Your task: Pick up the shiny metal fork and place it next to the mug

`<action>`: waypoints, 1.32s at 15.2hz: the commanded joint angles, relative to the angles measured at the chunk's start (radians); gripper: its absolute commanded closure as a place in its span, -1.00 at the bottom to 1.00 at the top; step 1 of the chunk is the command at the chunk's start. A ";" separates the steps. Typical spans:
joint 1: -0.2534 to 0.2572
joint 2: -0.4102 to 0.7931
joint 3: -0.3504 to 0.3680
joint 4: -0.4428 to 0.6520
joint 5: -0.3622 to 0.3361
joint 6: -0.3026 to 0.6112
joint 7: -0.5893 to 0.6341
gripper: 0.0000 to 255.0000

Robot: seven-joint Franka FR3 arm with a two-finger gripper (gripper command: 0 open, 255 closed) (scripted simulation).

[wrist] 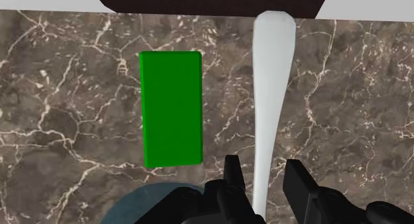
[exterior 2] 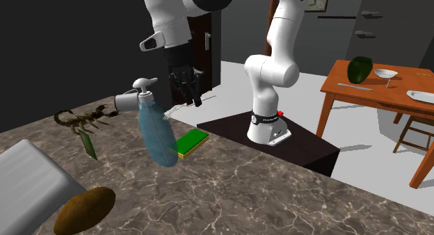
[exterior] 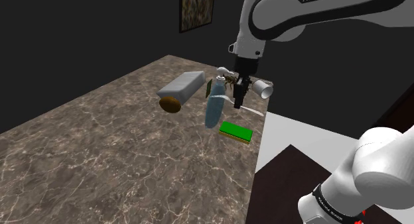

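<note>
My black gripper (exterior: 239, 97) (exterior 2: 189, 96) (wrist: 264, 184) is shut on the fork (wrist: 271, 83), which is drawn plain white. The fork's long end sticks out past the fingers. In the shoulder view the fork (exterior: 250, 109) hangs slanted just over the marbled tabletop (exterior: 99, 156), near its edge by the stand. The pale mug (exterior: 263, 89) (exterior 2: 127, 100) lies on its side just beyond the gripper, close to the spray bottle's head.
A blue spray bottle (exterior: 214, 105) (exterior 2: 156, 133) stands right beside the gripper. A green sponge (exterior: 236, 131) (wrist: 171, 109) lies below it. A toy scorpion (exterior 2: 83, 117), a grey block (exterior: 182, 85) and a brown lump (exterior: 171, 104) sit further along. A wooden table (exterior 2: 375, 94) stands off behind.
</note>
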 commanded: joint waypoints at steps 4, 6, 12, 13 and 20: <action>-0.048 0.104 -0.068 0.108 -0.041 -0.022 -0.098 1.00; -0.067 0.150 -0.094 0.157 -0.053 -0.031 -0.136 1.00; -0.119 0.303 -0.161 0.334 -0.071 -0.070 -0.249 1.00; -0.128 0.331 -0.171 0.368 -0.072 -0.078 -0.267 1.00; -0.173 0.474 -0.210 0.521 -0.067 -0.101 -0.351 1.00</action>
